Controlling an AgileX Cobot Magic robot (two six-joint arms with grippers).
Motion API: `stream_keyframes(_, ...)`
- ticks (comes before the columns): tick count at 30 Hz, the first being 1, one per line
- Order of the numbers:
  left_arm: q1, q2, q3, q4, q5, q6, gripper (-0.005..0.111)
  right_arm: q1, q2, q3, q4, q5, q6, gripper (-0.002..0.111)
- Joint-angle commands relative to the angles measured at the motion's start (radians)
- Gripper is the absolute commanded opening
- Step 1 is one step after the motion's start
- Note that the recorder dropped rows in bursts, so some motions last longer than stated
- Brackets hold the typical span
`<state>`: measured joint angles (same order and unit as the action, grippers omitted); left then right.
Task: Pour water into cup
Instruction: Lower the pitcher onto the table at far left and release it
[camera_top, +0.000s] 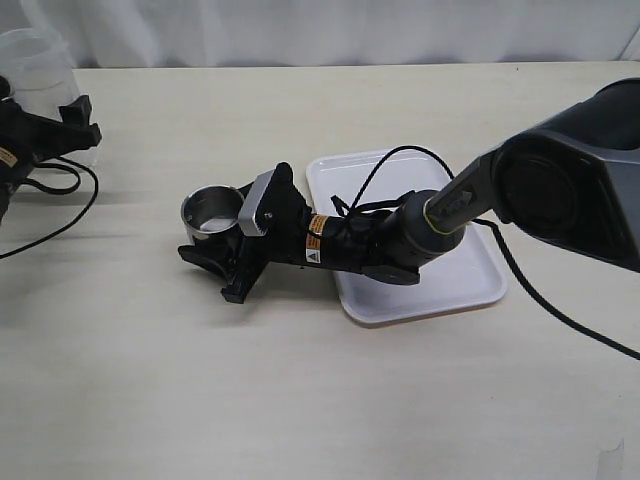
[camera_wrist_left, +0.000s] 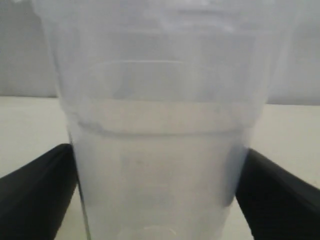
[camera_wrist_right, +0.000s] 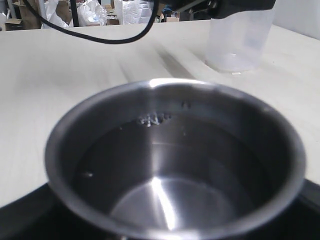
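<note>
Two jaws on your right gripper (camera_top: 214, 228) hug the shiny steel cup (camera_wrist_right: 240, 130), with a little clear water (camera_wrist_right: 165, 165) inside. Your left gripper (camera_wrist_left: 160, 195) has its jaws beside the beaker (camera_wrist_left: 160, 75); hold unclear.

The surface (camera_top: 300, 400) lies bare along its near edge. Mid-surface, the cup (camera_top: 211, 211), tray (camera_top: 450, 285) and right arm (camera_top: 385, 240) block passage. A beaker (camera_top: 35, 60) occupies the far-left corner.

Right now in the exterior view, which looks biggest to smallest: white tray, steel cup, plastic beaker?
White tray, clearly largest.
Then plastic beaker, though partly cut off at the edge; steel cup looks smallest.
</note>
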<state>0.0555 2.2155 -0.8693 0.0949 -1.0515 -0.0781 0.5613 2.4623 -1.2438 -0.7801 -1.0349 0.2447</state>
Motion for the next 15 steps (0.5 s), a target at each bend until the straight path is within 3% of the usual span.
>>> stream_keyframes(1,0.001,0.0,-0.005,0.001,0.029,-0.006,0.079,-0.003,0.0,0.0,-0.012,0.042,-0.017,0.054)
stream_keyframes(8,0.001,0.0,-0.005,0.001,0.025,-0.023,0.08,-0.003,0.0,0.0,-0.012,0.042,-0.017,0.054)
stream_keyframes(15,0.001,0.0,-0.005,-0.001,0.023,-0.023,0.095,-0.003,0.0,0.0,-0.012,0.042,-0.017,0.054)
